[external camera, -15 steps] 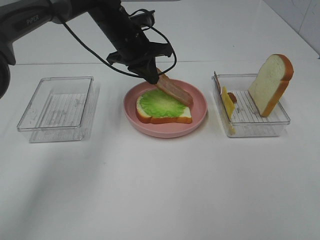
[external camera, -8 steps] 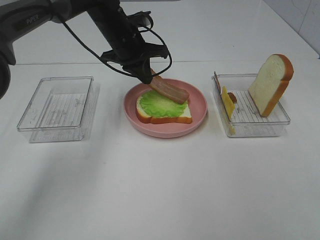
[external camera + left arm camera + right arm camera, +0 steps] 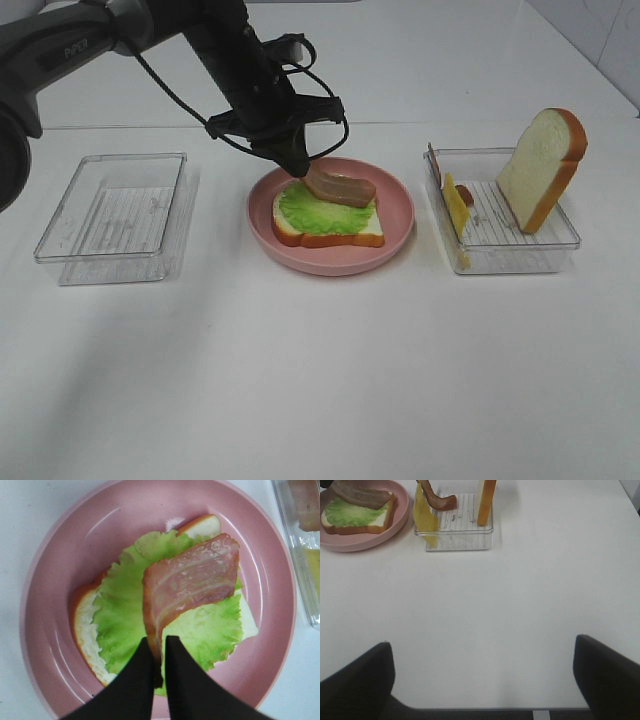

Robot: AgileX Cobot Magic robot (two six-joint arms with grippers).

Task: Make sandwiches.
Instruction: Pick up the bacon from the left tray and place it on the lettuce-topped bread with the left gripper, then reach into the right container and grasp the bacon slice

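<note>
Your left gripper (image 3: 159,662) pinches one end of the bacon strip (image 3: 192,582), far end down on the lettuce leaf (image 3: 120,625) atop the bread slice (image 3: 87,625) in the pink plate (image 3: 50,580). Your right gripper (image 3: 481,644) is spread wide above the white table (image 3: 520,590).

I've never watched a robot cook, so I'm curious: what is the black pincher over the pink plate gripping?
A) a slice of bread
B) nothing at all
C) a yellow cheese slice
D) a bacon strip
D: the left gripper is pinched shut on one end of the bacon strip, which stretches out over the lettuce on the pink plate.
</note>
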